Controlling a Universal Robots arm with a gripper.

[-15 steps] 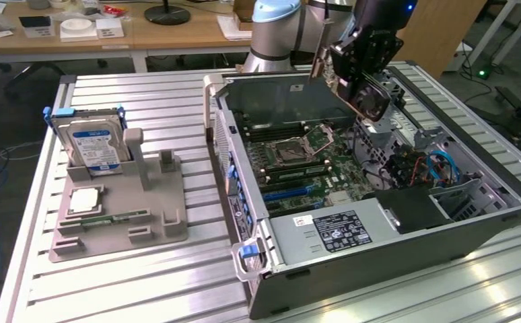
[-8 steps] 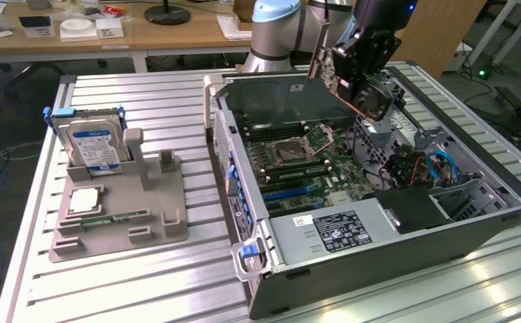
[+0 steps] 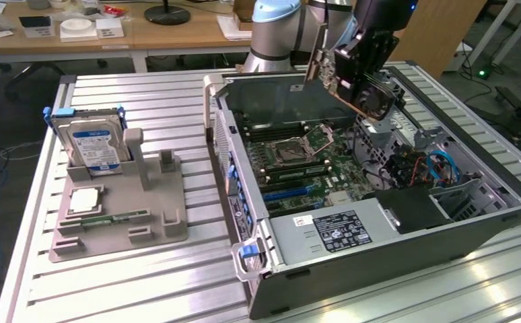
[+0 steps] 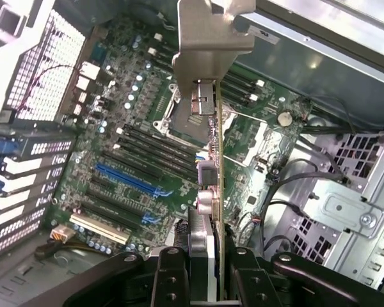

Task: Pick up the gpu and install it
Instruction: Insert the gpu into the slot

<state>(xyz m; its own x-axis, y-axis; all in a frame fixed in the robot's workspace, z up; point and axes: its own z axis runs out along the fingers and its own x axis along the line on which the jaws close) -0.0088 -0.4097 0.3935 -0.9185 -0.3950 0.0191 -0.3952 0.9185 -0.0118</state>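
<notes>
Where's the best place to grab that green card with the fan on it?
Pinch the gpu across its two flat faces at the edge turned away from the motherboard, coming from above, as the gripper does. It is thin and flat, and that probably leaves the silver bracket and lower edge free to go in.

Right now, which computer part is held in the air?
The gpu, gripped above the open case; the hard drive and memory stick rest in the grey holder.

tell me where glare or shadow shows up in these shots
Exterior view: glare streaks the metal table at that view's lower right, and the computer case interior sits shaded. Wrist view: the gpu gleams on its silver bracket, and the perforated panel washes out white.
</notes>
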